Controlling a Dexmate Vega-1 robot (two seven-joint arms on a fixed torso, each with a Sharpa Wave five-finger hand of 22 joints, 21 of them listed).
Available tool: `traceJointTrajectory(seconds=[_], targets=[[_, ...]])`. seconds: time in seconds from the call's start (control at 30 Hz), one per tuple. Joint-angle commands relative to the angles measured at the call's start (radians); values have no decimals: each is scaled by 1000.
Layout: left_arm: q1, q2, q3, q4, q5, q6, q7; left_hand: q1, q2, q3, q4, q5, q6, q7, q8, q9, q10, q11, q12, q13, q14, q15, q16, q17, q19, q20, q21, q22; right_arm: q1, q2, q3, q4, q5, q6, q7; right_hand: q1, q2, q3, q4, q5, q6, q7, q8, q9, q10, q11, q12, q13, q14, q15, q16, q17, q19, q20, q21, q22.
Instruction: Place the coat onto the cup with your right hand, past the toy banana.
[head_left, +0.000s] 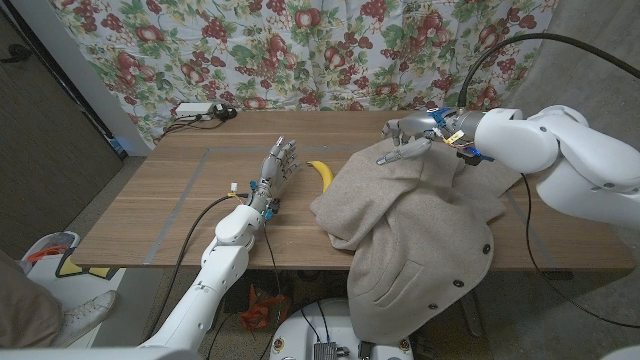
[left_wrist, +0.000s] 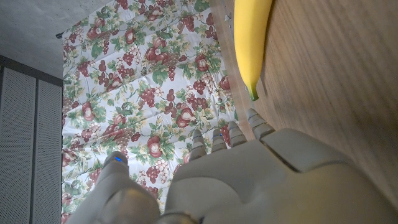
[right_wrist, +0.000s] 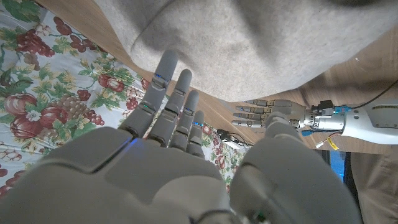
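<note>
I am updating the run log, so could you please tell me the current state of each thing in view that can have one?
coat: spread in a heap on the table, lower part hanging over the near edge.
toy banana: lying on the table, just left of the coat, untouched.
right hand: over the coat's far edge, fingers apart, holding nothing.
left hand: beside the banana, fingers extended, holding nothing.
table: bears coat and banana.

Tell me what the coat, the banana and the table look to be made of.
Coat: looks like thick wool or felt, beige, with a matte, fuzzy nap, falling in soft folds. Banana: probably moulded plastic, its yellow skin smooth and evenly glossy. Table: wood or wood-look laminate, with brown grain streaks and a low sheen; which one is unclear.
</note>
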Motion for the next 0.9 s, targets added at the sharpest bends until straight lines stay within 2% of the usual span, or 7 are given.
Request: traceJointTrajectory(seconds=[0.03,0.13,0.2,0.47,0.5,0.73,0.9], targets=[[-11,5,-2,10,-10,1,-21,5,4,-5,-1,9,5,-5,1,4,-5,6,9,2,-8,1,4,2,-1,-2,3,6,0,-5,-7,-13,-12,-40,-37,-15,3,-6,6,9,9,4,-4,-1,3,10,-4,-3,-3,-98,-2,-1,7,6,-7,0],[-10,10,-7,10,-13,2,-28,5,4,-5,-1,9,4,-6,1,4,-5,6,8,2,-8,1,4,2,-1,-2,3,6,-5,3,-16,-24,-37,-63,-53,-35,4,-13,16,12,11,5,-11,-6,-3,11,-10,-10,-23,-90,-18,-11,5,7,-19,1],[-7,14,-12,6,-15,3,-32,5,4,-5,-1,9,4,-5,0,4,-4,6,9,2,-8,2,4,2,-1,-2,3,6,-19,8,-13,-32,-44,-74,-74,-59,4,-22,26,17,15,6,-24,-14,-12,16,-22,-23,-59,-76,-46,-33,-28,28,-49,0],[8,26,-26,-18,-18,5,-38,5,4,-5,-1,9,5,-6,1,4,-5,6,9,2,-8,1,4,2,-1,-2,3,6,-71,44,-14,-53,-95,-128,-161,-112,21,-37,51,22,9,0,-52,-31,-71,37,-85,-61,-123,-53,-94,-82,-101,72,-127,-1],[9,28,-28,-24,-18,4,-39,5,4,-5,-1,9,5,-6,1,4,-4,6,9,2,-8,2,4,2,-1,-2,3,6,-100,55,4,-53,-92,-132,-204,-124,30,-38,59,23,11,-3,-53,-33,-71,32,-91,-67,-130,-49,-98,-87,-112,75,-138,-1],[20,36,-30,-52,-15,10,-38,5,4,-5,-1,9,5,-5,1,4,-5,6,9,2,-8,1,5,2,-1,-1,3,6,-138,61,31,-53,-72,-128,-254,-208,51,-64,98,29,9,-6,-65,-44,-89,43,-139,-97,-163,-40,-117,-116,-150,112,-196,-2],[41,44,-31,-94,-6,14,-21,5,4,-6,-1,9,4,-6,0,4,-5,7,9,2,-8,1,5,2,-2,-1,3,6,-191,59,79,-45,-41,-112,-315,-246,56,-78,106,31,1,0,-74,-51,-100,57,-168,-115,-193,-26,-134,-135,-171,135,-229,-2]])
